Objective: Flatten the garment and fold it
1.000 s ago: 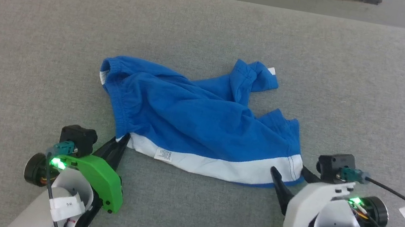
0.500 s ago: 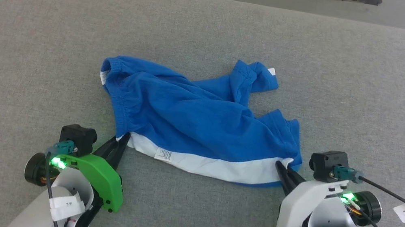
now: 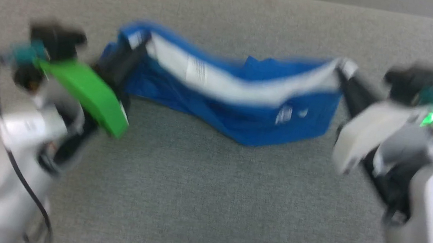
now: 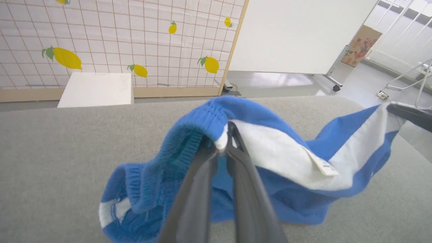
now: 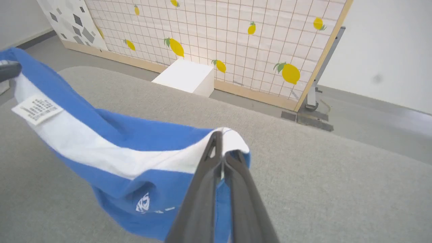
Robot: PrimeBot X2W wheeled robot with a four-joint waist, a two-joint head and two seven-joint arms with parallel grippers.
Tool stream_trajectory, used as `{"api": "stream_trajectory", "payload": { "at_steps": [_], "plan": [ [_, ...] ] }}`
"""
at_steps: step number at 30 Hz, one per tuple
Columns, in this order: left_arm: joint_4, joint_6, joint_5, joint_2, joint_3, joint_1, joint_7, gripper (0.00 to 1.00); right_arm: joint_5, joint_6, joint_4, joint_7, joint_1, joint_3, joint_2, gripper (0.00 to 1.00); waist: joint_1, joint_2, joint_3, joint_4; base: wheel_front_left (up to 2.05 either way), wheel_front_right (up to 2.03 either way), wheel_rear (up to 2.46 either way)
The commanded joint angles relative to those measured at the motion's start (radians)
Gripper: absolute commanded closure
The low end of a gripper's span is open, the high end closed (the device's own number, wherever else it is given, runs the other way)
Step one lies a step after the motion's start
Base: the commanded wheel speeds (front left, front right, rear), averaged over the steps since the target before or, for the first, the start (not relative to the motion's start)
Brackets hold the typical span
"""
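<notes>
Right, my left hand is clamped on the waistband corner of the blue shorts, and my right hand is pinched shut on the white-striped hem. They're slung mid-frame, the lowest fold perhaps brushing the counter; it's blurry.

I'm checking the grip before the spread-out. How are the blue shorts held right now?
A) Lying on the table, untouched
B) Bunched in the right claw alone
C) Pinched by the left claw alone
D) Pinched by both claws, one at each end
D: the left claw and the right claw are each shut on one end of the shorts, which sag between them.
</notes>
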Motion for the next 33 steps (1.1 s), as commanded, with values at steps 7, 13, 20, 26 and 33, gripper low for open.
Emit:
{"api": "stream_trajectory", "payload": {
  "at_steps": [7,13,20,26,33],
  "plan": [
    [-0.004,0.010,-0.045,0.063,0.080,-0.332,0.141,1.00,0.021,-0.001,0.119,0.038,-0.420,-0.020,-0.052,1.00,0.0000,0.0000,0.148,-0.063,0.00,0.00,0.00],
    [0.087,0.062,-0.036,0.047,0.141,-0.600,0.142,1.00,-0.054,-0.001,0.264,-0.049,-0.715,-0.035,-0.078,1.00,0.0000,0.0000,0.234,-0.085,0.00,0.00,0.00],
    [0.171,0.102,0.030,0.007,0.187,-0.819,-0.030,1.00,-0.145,-0.001,0.369,-0.240,-0.938,-0.086,-0.064,1.00,0.0000,0.0000,0.277,-0.096,0.00,0.00,0.00],
    [0.221,0.074,0.046,-0.007,0.173,-0.808,-0.108,1.00,-0.133,-0.001,0.421,-0.338,-0.955,-0.080,-0.059,1.00,0.0000,0.0000,0.271,-0.088,0.00,0.00,0.00],
    [0.257,0.025,0.062,0.012,0.073,-0.594,-0.082,1.00,-0.020,-0.001,0.448,-0.321,-0.730,-0.018,-0.078,1.00,0.0000,0.0000,0.221,-0.070,0.00,0.00,0.00]
  ]
}}
